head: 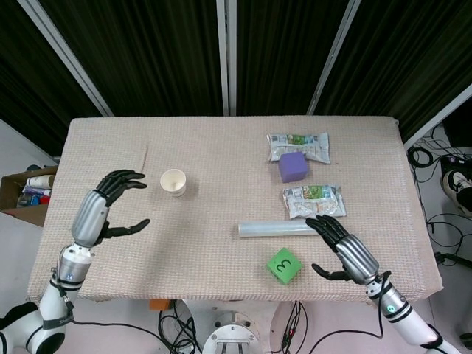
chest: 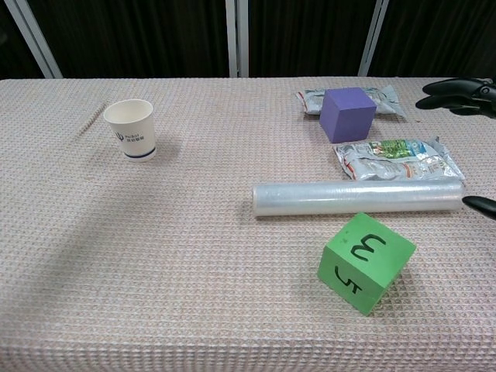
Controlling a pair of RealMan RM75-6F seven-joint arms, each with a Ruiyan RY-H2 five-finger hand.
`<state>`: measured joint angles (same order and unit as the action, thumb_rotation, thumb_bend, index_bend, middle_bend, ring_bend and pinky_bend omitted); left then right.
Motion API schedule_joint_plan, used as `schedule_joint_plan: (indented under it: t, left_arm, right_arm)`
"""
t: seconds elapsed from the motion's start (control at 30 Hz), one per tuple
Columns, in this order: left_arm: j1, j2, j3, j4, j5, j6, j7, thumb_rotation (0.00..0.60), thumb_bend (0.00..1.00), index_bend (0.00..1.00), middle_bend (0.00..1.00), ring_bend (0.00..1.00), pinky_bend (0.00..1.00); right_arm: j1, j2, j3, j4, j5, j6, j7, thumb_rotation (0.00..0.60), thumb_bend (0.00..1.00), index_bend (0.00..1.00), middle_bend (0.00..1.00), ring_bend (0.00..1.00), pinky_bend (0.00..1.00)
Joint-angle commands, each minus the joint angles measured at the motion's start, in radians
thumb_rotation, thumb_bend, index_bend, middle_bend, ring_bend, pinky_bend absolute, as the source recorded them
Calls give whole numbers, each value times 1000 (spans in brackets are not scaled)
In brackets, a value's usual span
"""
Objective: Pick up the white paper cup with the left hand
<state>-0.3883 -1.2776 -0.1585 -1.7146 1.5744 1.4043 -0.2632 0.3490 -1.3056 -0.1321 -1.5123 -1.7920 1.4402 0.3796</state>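
We see the white paper cup [head: 173, 182] standing upright on the woven table cover [head: 221, 147], mouth open and empty, a dark logo and a dark band near its base; it sits left of the purple cube [head: 292, 167], well apart from it
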Motion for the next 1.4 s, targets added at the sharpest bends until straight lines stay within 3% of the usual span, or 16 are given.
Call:
schedule_joint_plan:
  t: [0.03,0.27,0.53,0.8,1.03,1.2,1.33,1.4]
  left_arm:
    - [-130,-11,-64,79,-252,-285,167,600,160,304,221,172,177]
    - [-274,-72,-113,210,-405,-487,261,600,161,236,180,152,176]
    - [-406,-86,-88,271,-624,-703,427,600,162,165,105,116,171]
    - [-461,-104,-63,279,-734,-727,483,600,162,158,99,111,169]
    - [-533,-187,-43,380,-791,-774,505,600,159,196,109,112,188]
    - [-559,-225,-25,439,-851,-766,534,600,177,308,176,167,348]
    - [-551,-240,-26,462,-862,-732,522,600,247,467,380,370,579]
    - [-537,-244,-35,460,-849,-709,497,600,240,497,460,457,622]
  right_arm:
    - [-53,61,21,-47,57,21,0,600,263,60,102,0,2]
    - [-80,115,21,-91,33,70,-12,600,263,62,102,0,3]
    - [-94,122,25,-98,25,78,1,600,263,68,102,0,3]
    - [-99,112,34,-85,26,75,18,600,263,68,103,0,3]
    - [-105,106,36,-79,27,69,26,600,264,68,102,0,3]
    - [-114,104,33,-72,30,68,34,600,264,68,102,0,3]
    - [-116,97,32,-62,32,62,45,600,264,68,103,0,2]
    - [-115,94,33,-60,29,61,48,600,264,68,102,0,2]
